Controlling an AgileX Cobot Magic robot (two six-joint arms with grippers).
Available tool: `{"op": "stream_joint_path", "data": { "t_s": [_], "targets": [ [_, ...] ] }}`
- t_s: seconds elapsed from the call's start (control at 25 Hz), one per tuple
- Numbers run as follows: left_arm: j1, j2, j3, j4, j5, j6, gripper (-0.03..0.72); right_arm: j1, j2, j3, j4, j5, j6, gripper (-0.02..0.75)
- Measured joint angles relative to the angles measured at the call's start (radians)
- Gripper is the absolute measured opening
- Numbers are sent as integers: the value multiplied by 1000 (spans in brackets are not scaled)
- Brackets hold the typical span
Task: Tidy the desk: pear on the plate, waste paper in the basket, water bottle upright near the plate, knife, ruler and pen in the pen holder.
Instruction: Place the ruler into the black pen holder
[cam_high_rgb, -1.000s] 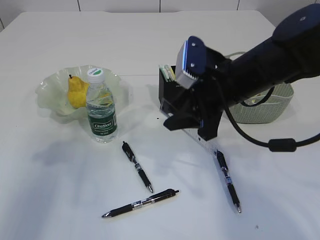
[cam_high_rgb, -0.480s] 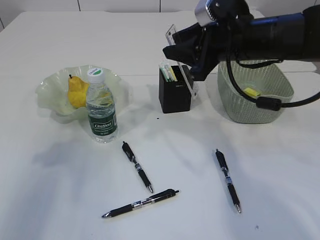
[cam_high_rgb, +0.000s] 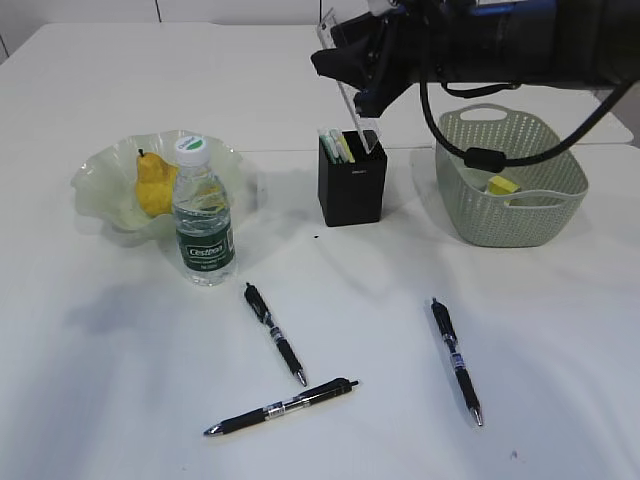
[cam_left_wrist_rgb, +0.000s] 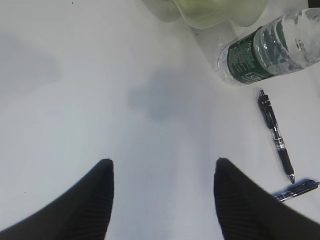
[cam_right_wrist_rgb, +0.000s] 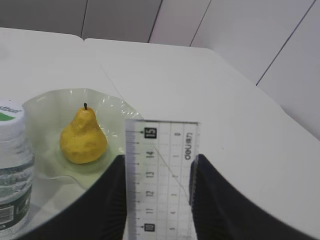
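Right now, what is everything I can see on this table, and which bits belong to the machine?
pear: one, yellow, lying in the plate.
plate: one, pale green, ruffled rim, far left.
water bottle: one, clear with white cap and dark green label, upright in front of the plate.
pen holder: one, black, square, mid-table, pale items already inside.
basket: one, sage green, perforated, right; a yellow scrap inside.
pens: three, black, lying on the desk at the front.
ruler: one, clear plastic, held tilted above the pen holder.
desk: one, white.
right gripper: black, closed on the ruler.
left gripper: black, open, empty, above bare desk.
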Motion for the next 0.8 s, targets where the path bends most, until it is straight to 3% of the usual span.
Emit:
{"op": "stream_joint_path", "data": {
  "t_s": [0.8],
  "targets": [
    [0,0,0,0,-2,0,447,-25,275,-283,0,34,56,280]
  ]
}}
